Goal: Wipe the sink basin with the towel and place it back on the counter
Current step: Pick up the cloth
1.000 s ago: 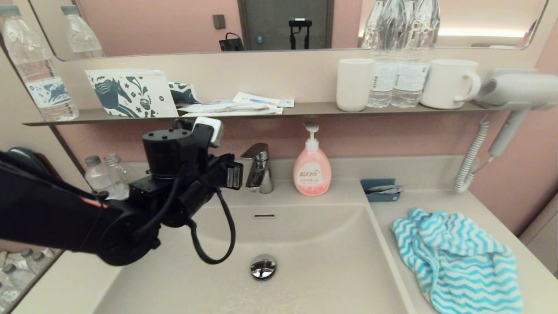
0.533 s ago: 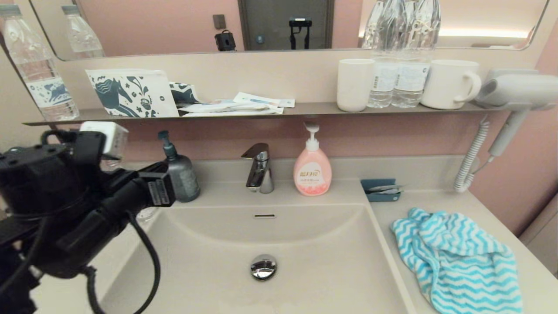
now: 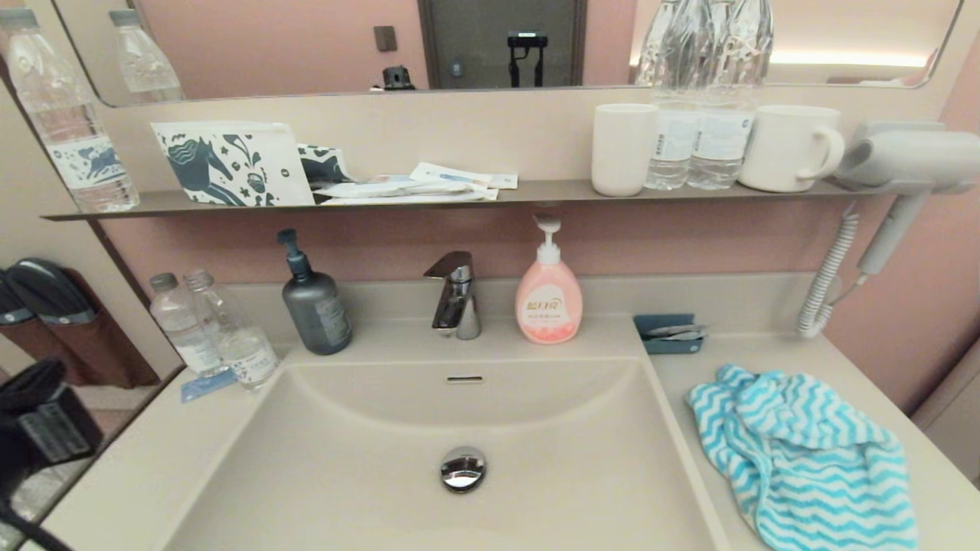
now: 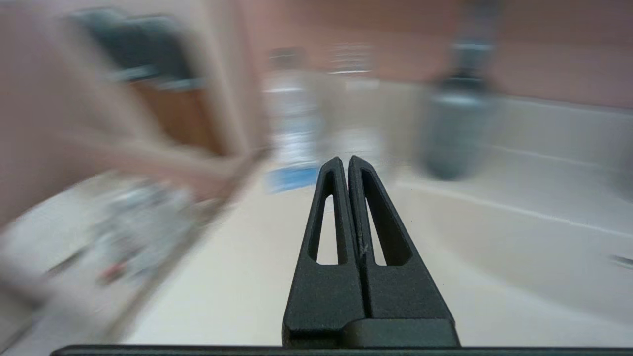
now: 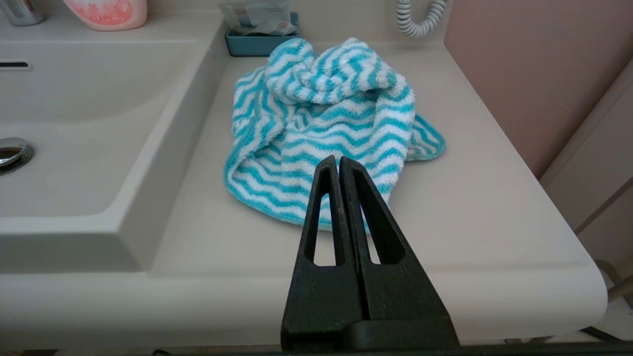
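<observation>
The turquoise-and-white zigzag towel (image 3: pixel 804 451) lies crumpled on the beige counter (image 3: pixel 842 360) to the right of the sink basin (image 3: pixel 367 459), which has a chrome drain plug (image 3: pixel 462 468) and an overflow slot (image 3: pixel 464 379). In the right wrist view the towel (image 5: pixel 326 123) sits just beyond my right gripper (image 5: pixel 339 159), which is shut and empty, held in front of the counter's front edge. My left gripper (image 4: pixel 345 160) is shut and empty, low off the counter's left end; only part of that arm (image 3: pixel 34 432) shows in the head view.
A faucet (image 3: pixel 455 295), a pink soap bottle (image 3: pixel 547 295) and a grey pump bottle (image 3: pixel 314 302) stand behind the basin. Two water bottles (image 3: pixel 214 333) stand at the left, a small blue tray (image 3: pixel 668 334) at the back right. A hair dryer (image 3: pixel 903 164) hangs on the right wall.
My left arm has swung from over the basin's left side out to the left edge of the head view, uncovering the grey pump bottle and the water bottles. The towel has not moved.
</observation>
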Motion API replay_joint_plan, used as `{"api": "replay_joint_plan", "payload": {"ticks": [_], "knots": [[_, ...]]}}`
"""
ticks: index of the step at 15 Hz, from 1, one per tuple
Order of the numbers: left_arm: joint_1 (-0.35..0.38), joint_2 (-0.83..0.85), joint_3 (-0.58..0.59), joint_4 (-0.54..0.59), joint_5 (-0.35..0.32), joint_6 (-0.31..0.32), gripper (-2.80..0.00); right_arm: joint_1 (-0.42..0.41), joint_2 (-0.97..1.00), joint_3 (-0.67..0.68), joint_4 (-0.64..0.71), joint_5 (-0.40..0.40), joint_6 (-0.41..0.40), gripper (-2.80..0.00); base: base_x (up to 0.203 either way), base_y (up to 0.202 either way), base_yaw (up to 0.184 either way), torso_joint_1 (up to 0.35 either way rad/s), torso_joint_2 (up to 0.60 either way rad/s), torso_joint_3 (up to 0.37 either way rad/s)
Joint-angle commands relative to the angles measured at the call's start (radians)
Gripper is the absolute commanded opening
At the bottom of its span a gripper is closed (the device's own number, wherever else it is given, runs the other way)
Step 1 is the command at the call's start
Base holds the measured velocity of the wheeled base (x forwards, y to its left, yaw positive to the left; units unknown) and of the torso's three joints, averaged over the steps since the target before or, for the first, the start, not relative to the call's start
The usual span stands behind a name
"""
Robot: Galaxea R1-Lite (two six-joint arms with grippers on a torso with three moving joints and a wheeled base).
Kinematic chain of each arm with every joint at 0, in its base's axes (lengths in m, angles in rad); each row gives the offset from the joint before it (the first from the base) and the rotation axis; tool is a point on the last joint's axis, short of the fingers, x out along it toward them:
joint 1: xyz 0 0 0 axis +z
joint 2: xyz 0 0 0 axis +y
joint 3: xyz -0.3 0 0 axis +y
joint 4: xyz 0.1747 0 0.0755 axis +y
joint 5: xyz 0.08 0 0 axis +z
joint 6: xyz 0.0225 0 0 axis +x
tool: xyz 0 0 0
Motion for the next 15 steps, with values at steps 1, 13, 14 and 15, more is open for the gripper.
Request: {"api": "replay_joint_plan", "payload": {"ticks": [1,13,14,15], "knots": [[0.062,-0.210,-0.013,0.129,0.013,0.000,-2.80,0.000,0.001,0.000,0.000,0.000,-0.001,-2.80,0.000,0.000,0.000,0.000,0.00,0.000],[0.225,-0.839,0.057,0.638,-0.506,-0.024,-2.80,0.000,0.001,0.000,0.000,0.000,-0.001,-2.80,0.000,0.000,0.000,0.000,0.00,0.000],[0.225,-0.843,0.078,0.636,-0.542,-0.024,-2.80,0.000,0.001,0.000,0.000,0.000,-0.001,-2.80,0.000,0.000,0.000,0.000,0.00,0.000],[0.224,-0.856,0.100,0.636,-0.583,-0.021,-2.80,0.000,0.001,0.000,0.000,0.000,-0.001,-2.80,0.000,0.000,0.000,0.000,0.00,0.000]]}}
